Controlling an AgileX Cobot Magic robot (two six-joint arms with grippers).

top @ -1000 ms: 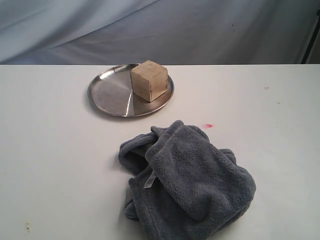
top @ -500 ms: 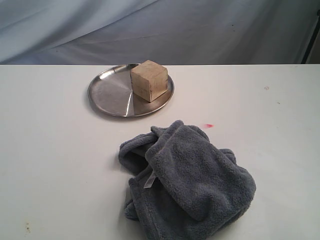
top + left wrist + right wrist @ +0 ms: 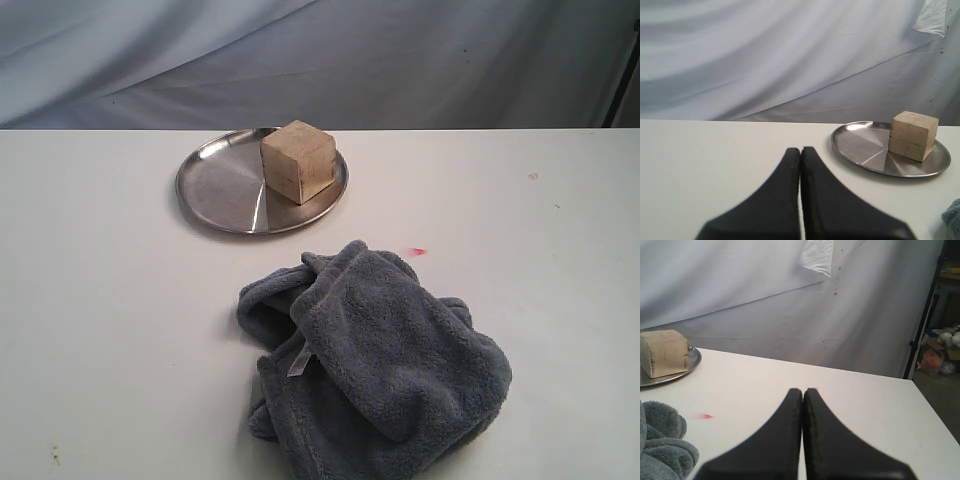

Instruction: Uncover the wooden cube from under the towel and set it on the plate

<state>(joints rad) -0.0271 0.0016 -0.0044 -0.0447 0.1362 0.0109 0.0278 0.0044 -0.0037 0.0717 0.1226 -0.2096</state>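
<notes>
Wooden cube (image 3: 298,160): upper centre of the exterior frame, flat on the plate (image 3: 215,190), uncovered, grain visible. It sits on the right-hand part of the plate, its front lower edge close to the rim; as far as I can tell, the whole base is inside the rim.

Towel (image 3: 385,370): crumpled heap in the lower centre-right of the frame, apart from the plate, white label (image 3: 299,360) showing on its left side. Nothing lies under or over the cube.

Judgement: the placing step looks complete. To do the rest well:
- leave the cube alone; it is off-centre but looks stable, and a nudge risks pushing it over the rim;
- keep both arms away from the plate, since shiny metal on a smooth tabletop (image 3: 100,330) likely slides easily;
- if the arms move, route them wide of the towel so the pile does not drag toward the plate.

Small pink mark (image 3: 416,251) on the tabletop just behind the towel, to the right of the plate; not relevant.

Left claw (image 3: 800,152): clenched, fingers pressed together, nothing between them, above bare tabletop, touching nothing.

Right claw (image 3: 803,392): likewise clenched and empty, touching nothing.

Neither arm appears in the exterior frame.
</notes>
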